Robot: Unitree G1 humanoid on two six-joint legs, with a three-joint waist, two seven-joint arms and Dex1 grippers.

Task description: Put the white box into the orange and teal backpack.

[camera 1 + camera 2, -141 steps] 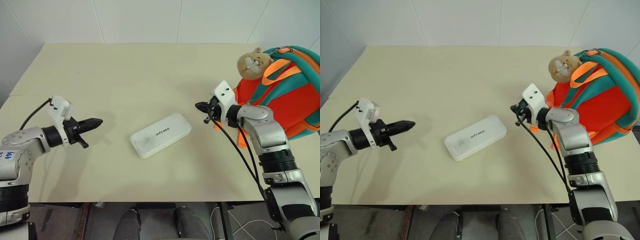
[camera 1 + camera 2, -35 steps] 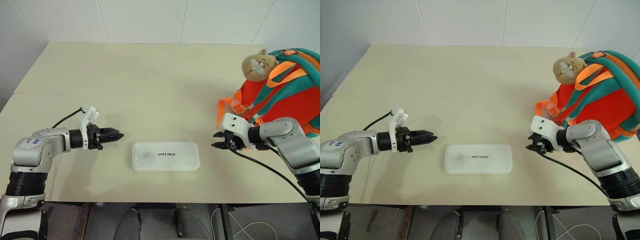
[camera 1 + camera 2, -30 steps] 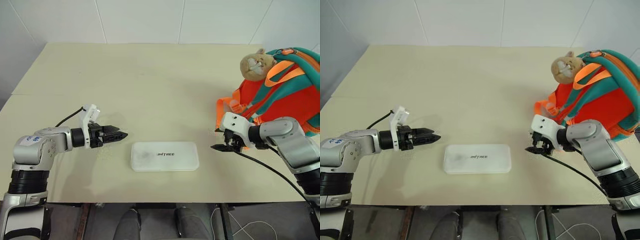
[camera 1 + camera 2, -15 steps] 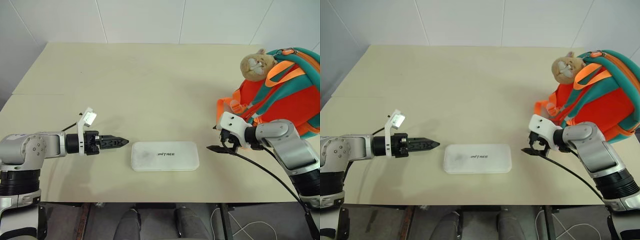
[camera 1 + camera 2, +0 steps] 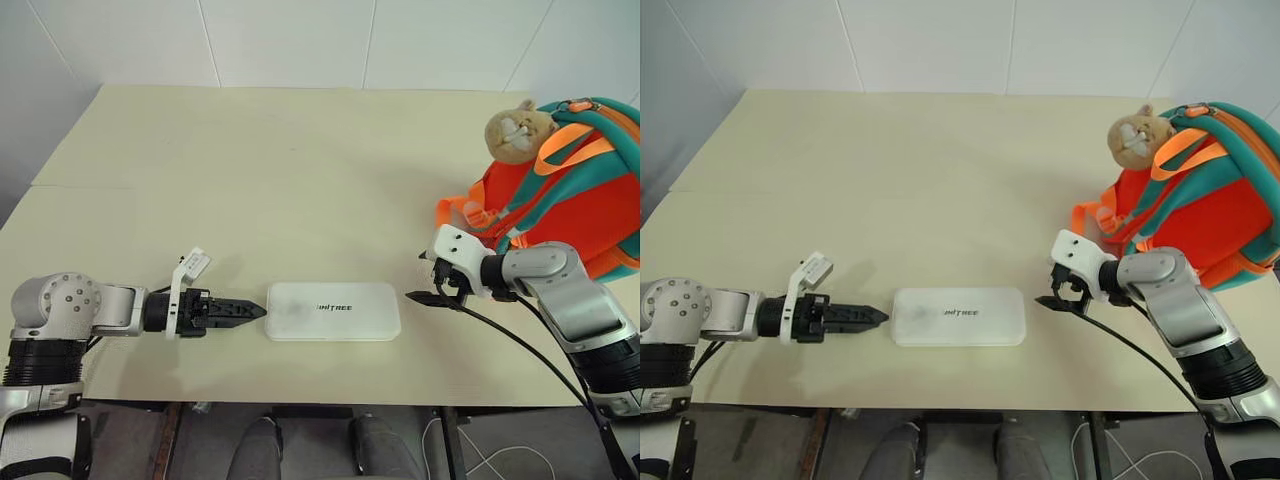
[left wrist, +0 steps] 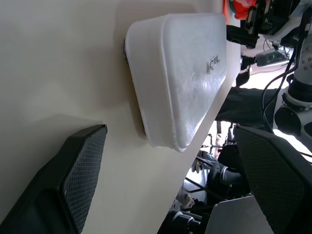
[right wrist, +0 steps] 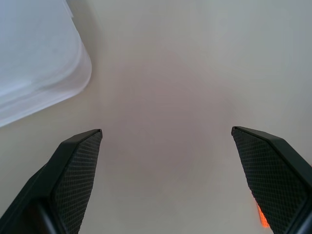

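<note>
The white box (image 5: 333, 310) lies flat near the table's front edge, its dark lettering facing up. My left gripper (image 5: 256, 311) points at its left short end, tips very close to it. The left wrist view shows the box (image 6: 180, 73) just beyond the widely parted fingers (image 6: 73, 180), which hold nothing. My right gripper (image 5: 414, 297) hovers a little off the box's right end, open and empty. A corner of the box (image 7: 34, 58) lies ahead of its fingers (image 7: 73, 175). The orange and teal backpack (image 5: 570, 190) stands at the right, behind the right arm.
A tan plush toy (image 5: 515, 128) hangs at the backpack's top left. Orange webbing loops (image 5: 460, 212) trail from the backpack onto the beige table (image 5: 300, 170) near my right wrist. The table's front edge runs just below the box.
My left gripper has dropped toward the table's front edge, rolled over, and now aims at the box's left end with wider jaws. The right gripper has opened fully and moved lower.
</note>
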